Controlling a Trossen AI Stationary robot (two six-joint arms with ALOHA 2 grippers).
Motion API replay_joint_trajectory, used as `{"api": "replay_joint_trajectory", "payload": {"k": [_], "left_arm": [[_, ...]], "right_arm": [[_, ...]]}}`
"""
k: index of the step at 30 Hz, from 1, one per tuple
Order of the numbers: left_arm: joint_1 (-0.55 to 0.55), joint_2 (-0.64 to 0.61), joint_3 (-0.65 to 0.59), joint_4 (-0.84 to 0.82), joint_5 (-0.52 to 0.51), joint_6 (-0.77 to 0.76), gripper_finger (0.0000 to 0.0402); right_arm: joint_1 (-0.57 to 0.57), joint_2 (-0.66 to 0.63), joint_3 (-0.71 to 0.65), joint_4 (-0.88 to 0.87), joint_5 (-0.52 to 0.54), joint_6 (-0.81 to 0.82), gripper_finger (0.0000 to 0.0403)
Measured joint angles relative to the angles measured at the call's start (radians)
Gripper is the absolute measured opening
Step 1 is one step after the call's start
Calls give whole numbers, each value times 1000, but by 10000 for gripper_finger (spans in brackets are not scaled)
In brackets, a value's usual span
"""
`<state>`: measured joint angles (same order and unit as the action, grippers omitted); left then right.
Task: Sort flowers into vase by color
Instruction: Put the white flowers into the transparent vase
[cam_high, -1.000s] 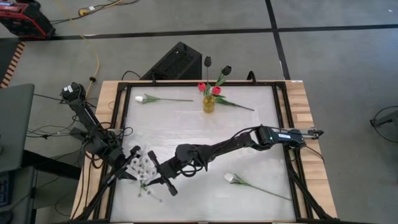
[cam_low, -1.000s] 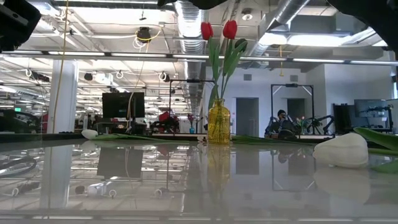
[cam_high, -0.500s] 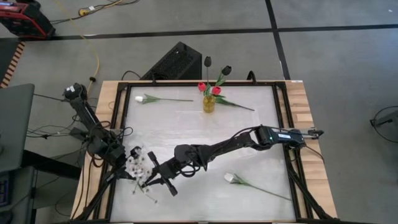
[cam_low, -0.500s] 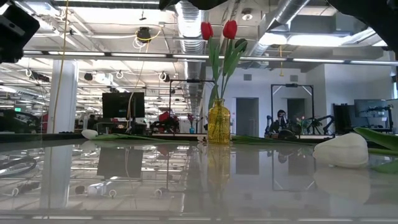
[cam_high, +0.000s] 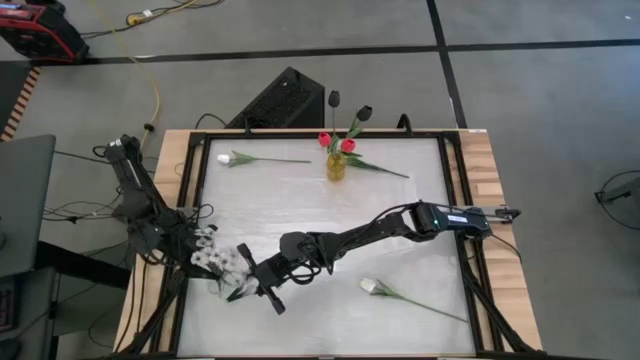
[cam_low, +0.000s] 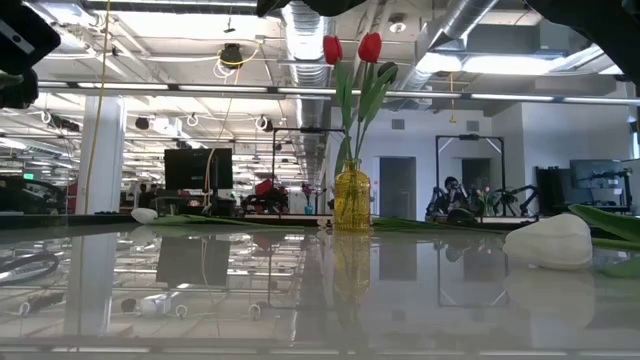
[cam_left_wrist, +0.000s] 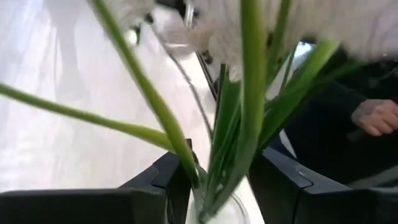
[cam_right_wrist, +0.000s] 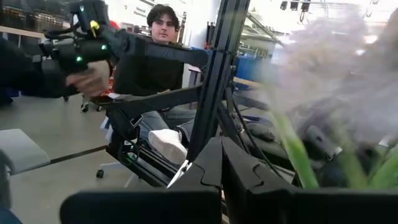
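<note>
Left pincer (cam_high: 205, 255) has the clear glass vase with the white blossom spray (cam_high: 222, 262) clamped, probably to lift it. Right pincer (cam_high: 262, 287), pinched shut, sits just beside. Yellow vase is well away.

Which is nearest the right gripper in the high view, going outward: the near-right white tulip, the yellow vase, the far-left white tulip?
From the right gripper:
1. Near-right white tulip, right of it.
2. Far-left white tulip; close to the near-right tulip's distance, hard to separate.
3. Yellow vase, far edge, middle.
</note>
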<state>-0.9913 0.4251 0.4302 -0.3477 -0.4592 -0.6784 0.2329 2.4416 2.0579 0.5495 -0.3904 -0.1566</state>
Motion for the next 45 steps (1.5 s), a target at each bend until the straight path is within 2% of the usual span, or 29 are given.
{"api": "replay_joint_trajectory", "payload": {"k": [3, 9, 13, 25, 32, 34, 45], "left_arm": [[0, 0, 40, -67, 37, -56, 138], [0, 0, 53, -67, 68, -96, 138], [0, 0, 53, -140, 92, -208, 140], [0, 0, 53, -160, 115, -267, 185], [0, 0, 53, -206, 215, -323, 210], [0, 0, 53, -216, 245, -326, 212], [19, -1, 53, -338, 237, -192, 213]], "right_arm": [[0, 0, 0, -12, 0, -1, 24], [0, 0, 0, -26, 0, -7, 25], [-1, 0, 0, -37, 0, -9, 25], [-21, -1, 0, -112, -1, -9, 25], [-32, -82, -1, -424, -44, -72, 26], [-32, -116, -1, -556, -45, -96, 26], [-17, -318, 0, -1379, -24, -76, 26]]}}
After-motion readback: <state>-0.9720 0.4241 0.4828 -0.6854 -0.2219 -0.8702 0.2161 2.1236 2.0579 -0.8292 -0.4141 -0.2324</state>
